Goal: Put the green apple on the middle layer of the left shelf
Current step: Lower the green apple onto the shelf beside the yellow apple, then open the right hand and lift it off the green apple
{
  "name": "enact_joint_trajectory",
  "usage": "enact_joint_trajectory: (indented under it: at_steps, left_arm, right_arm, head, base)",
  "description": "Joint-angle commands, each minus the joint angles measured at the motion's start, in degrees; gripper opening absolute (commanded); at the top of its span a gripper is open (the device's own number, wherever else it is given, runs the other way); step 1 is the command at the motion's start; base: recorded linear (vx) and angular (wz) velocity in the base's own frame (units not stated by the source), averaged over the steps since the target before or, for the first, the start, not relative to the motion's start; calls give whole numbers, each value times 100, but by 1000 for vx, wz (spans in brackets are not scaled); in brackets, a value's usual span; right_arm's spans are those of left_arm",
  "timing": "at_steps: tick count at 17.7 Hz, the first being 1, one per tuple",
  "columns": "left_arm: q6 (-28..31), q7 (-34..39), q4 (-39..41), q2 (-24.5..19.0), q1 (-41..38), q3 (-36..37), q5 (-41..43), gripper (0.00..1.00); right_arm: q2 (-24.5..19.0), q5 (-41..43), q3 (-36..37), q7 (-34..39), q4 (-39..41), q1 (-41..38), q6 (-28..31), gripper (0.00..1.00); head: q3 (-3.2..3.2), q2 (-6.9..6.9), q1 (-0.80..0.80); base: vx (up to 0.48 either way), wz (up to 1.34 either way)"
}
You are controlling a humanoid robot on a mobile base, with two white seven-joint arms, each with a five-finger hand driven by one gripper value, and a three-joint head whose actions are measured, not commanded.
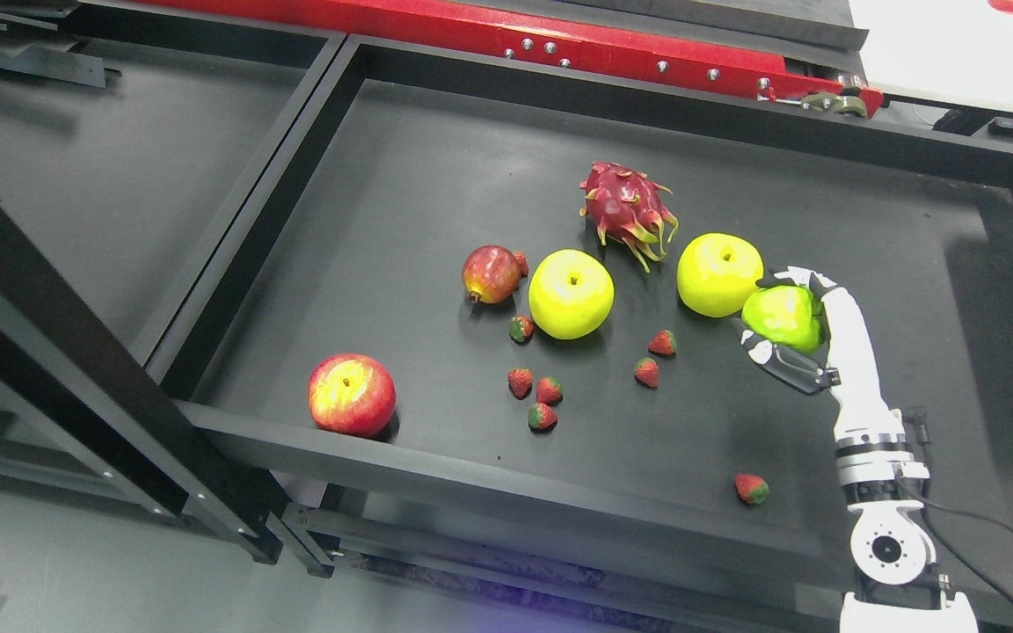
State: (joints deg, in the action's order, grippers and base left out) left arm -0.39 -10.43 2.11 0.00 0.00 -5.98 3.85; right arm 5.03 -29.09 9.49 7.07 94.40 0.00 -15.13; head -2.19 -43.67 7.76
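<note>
My right hand [786, 327] reaches in from the lower right, its fingers curled around a green apple [783, 315] over the black shelf tray [436, 167]. The held apple sits right beside a yellow-green apple [717, 272], close to touching it. Another yellow-green apple [570, 293] lies near the tray's middle. My left arm does not show.
A dragon fruit [625, 207] lies behind the apples. A pomegranate [491, 274], a red apple [351, 395] at the front rim and several strawberries [535, 387] are scattered about. A second shelf bay [120, 167] lies to the left, past a black frame post [58, 369].
</note>
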Motion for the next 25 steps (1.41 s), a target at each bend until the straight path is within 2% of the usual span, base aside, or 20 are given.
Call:
enact_joint_trajectory:
  at_steps: [1, 4, 5, 8, 9, 13, 17, 21, 25]
  left_arm:
    - [-5, -3, 0, -100, 123, 0, 2, 100]
    - [-5, -3, 0, -100, 123, 0, -7, 100]
    - [-5, -3, 0, -100, 123, 0, 2, 100]
    - [-5, -3, 0, -100, 123, 0, 2, 100]
    - [-5, -3, 0, -100, 123, 0, 2, 100]
    - [-5, -3, 0, -100, 123, 0, 2, 100]
    - [-5, -3, 0, -100, 123, 0, 2, 100]
    - [-5, -3, 0, -100, 123, 0, -7, 100]
    - [-5, -3, 0, -100, 123, 0, 2, 100]
  right_arm:
    - [-2, 0, 0, -4, -9, 149, 44, 0]
    - [-28, 9, 9, 5, -18, 158, 237, 2]
    - [-46, 18, 9, 13, -27, 158, 360, 7]
    - [-72, 106, 9, 40, -62, 176, 756, 39]
    - [-72, 106, -9, 49, -80, 185, 809, 70]
    - [-72, 526, -27, 49, -80, 185, 809, 100]
    - [-116, 721, -18, -13, -80, 255, 809, 100]
    - [-403, 791, -18, -4, -71, 255, 774, 100]
    - [-403, 1387, -140, -39, -62, 229, 844, 100]
  head:
    - [0, 0, 0]
    - [0, 0, 0]
    - [0, 0, 0]
    - [0, 0, 0]
    - [0, 0, 0]
    - [0, 0, 0]
    - [0, 0, 0]
    - [0, 0, 0]
    - [0, 0, 0]
  base:
    - [65, -18]
    - [50, -5]
    - [24, 0]
    - [17, 0]
    - [0, 0]
    - [0, 0]
    - [0, 0]
    - [0, 0]
    - [0, 0]
